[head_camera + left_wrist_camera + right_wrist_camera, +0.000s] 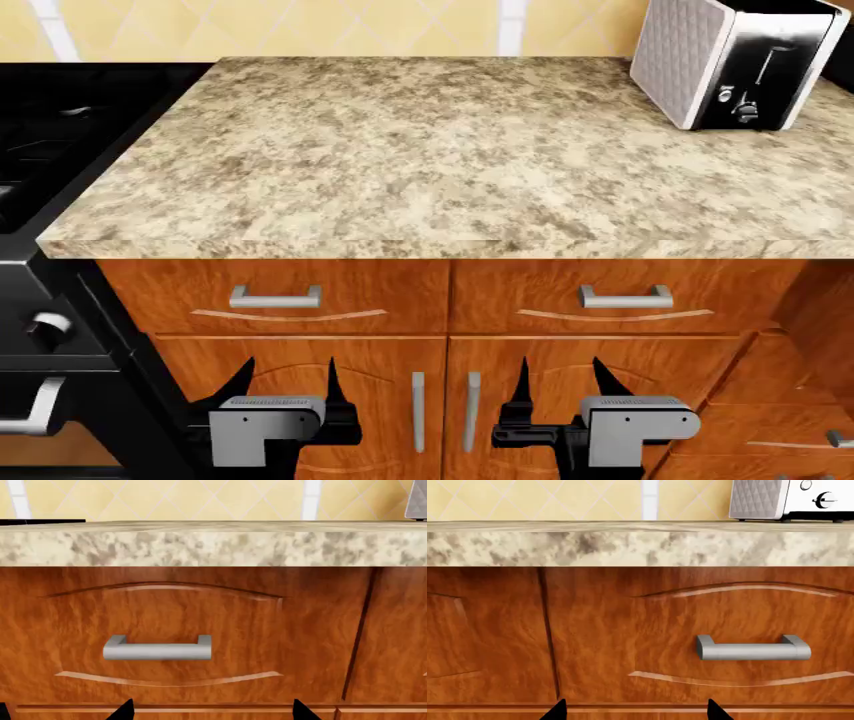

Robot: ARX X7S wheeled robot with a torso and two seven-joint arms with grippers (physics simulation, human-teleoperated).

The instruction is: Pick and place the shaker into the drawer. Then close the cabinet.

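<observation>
The shaker is out of view in all three views. At the lower right edge of the head view stands part of the cabinet [781, 405], reddish-brown with stacked fronts and a silver handle end [841, 438]. I cannot tell which front is the drawer or whether it stands open. My left gripper [288, 375] and right gripper [561, 372] hover low before the wooden doors under the counter, both open and empty. The left wrist view shows the left gripper [212, 706] facing a shallow groove-front drawer [167, 630]. The right gripper [636, 706] faces the neighbouring one [747, 630].
A speckled granite counter [441, 150] spans the view, with a silver toaster [731, 60] at its back right. A black stove [54, 130] with a knob [48, 328] borders the left. Two cabinet doors with vertical handles [418, 410] are below the shallow drawers.
</observation>
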